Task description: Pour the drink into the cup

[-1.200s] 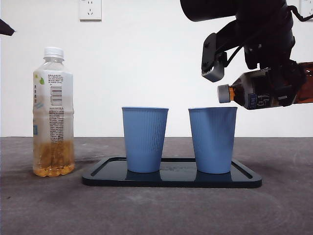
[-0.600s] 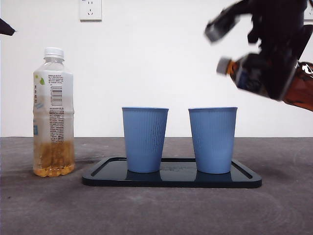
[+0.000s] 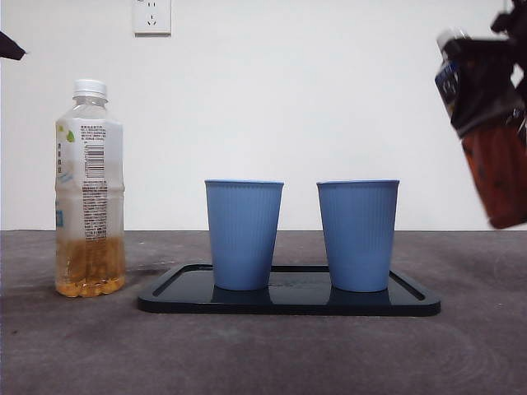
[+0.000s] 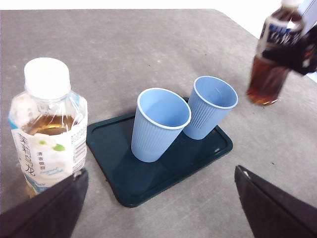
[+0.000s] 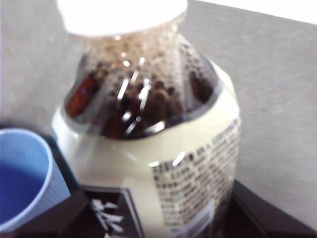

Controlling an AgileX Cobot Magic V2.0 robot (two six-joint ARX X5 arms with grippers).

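A dark tea bottle [image 3: 490, 140] with a white cap on hangs nearly upright at the far right, above the table and to the right of the right blue cup [image 3: 358, 234]. My right gripper [image 5: 158, 218] is shut on the bottle's labelled body [image 5: 148, 124]. The left wrist view shows that bottle [image 4: 272, 54] beyond the two cups. A second blue cup [image 3: 244, 234] stands left of the first on a dark tray [image 3: 288, 303]. My left gripper [image 4: 158, 198] is open and holds nothing, back from the tray.
A pale tea bottle [image 3: 89, 189], capped and about a third full, stands on the table left of the tray. It also shows close to my left gripper as the pale bottle [image 4: 47, 124]. The table is grey, with a white wall behind.
The dark bottle lay level with its cap over the right cup's rim. It has swung up to nearly upright and moved right, away from the cup. The cups and pale bottle stayed put.
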